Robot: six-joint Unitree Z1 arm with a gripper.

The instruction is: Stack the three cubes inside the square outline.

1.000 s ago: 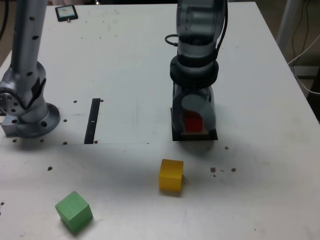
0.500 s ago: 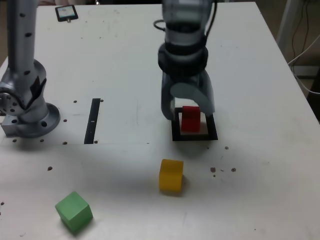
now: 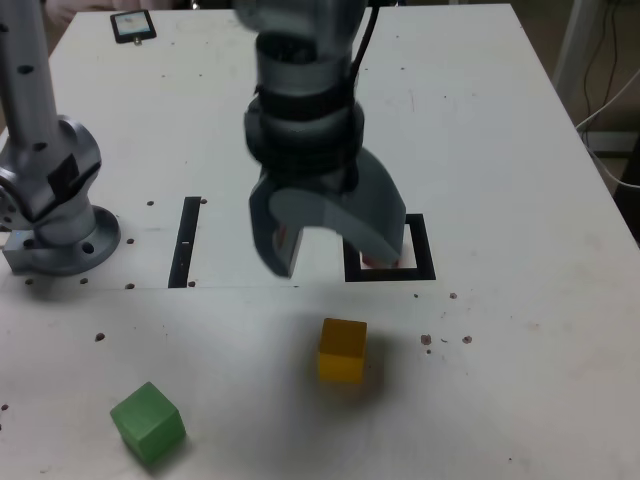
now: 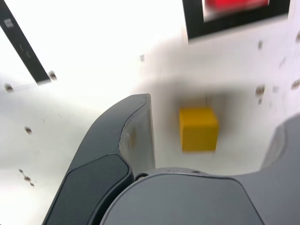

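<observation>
The red cube [image 4: 234, 3] rests inside the square outline [image 4: 194, 23]. In the exterior view it is almost hidden behind a finger, and only part of the square outline [image 3: 421, 252] shows. My gripper [image 3: 330, 252] hangs open and empty above the table, just to the exterior view's left of the outline. The yellow cube [image 3: 342, 350] stands on the table nearer the camera. In the wrist view the yellow cube [image 4: 198, 129] lies between the spread fingers of the gripper [image 4: 211, 136], well below them. The green cube [image 3: 148, 423] sits at the exterior view's lower left.
A thin black strip [image 3: 186, 242] lies on the white table, left of the outline in the exterior view, and the strip [image 4: 21, 47] also shows in the wrist view. The arm's base [image 3: 55, 215] stands at the left edge. A small dark device [image 3: 132, 26] lies at the far side.
The jaws opened and let go of the red cube inside the outline. The gripper then rose and swung toward the exterior view's left and the camera.
</observation>
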